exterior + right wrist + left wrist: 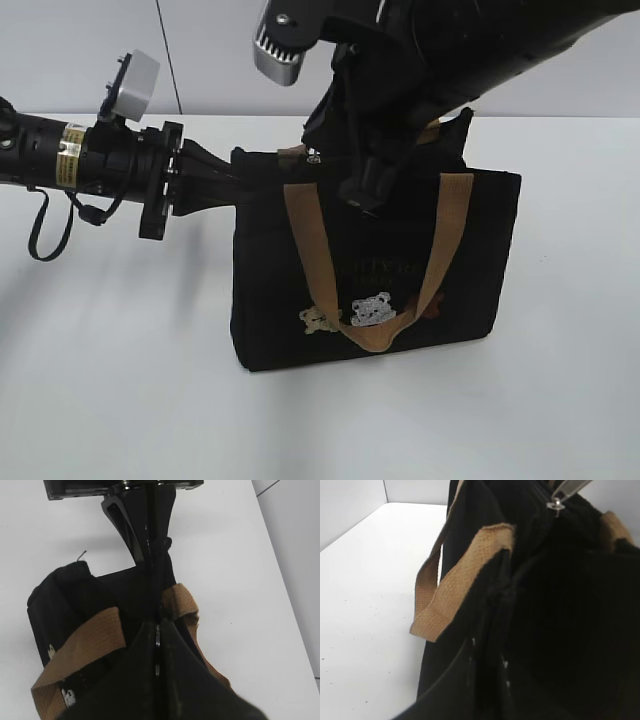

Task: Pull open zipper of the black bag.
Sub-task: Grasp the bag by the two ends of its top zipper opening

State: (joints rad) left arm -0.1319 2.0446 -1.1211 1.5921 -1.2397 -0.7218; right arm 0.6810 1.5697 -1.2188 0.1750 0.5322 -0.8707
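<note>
The black bag (470,270) stands upright on the white table, its tan handles (305,245) hanging down the front over the bear patches (370,310). My left gripper (232,180) comes in from the left and is shut on the fabric at the bag's upper left end (485,605). My right gripper (320,152) reaches down from above and is shut on the zipper's silver pull (555,504) at the left part of the top edge. In the right wrist view the right gripper (157,626) has its jaws pressed together, a thin silver sliver between them. The zipper line itself is mostly hidden.
The white table (120,380) extends around the bag on all sides, and a pale wall rises behind it. The left arm (90,155) lies low across the table's left side. The right arm (480,50) hangs over the bag's top.
</note>
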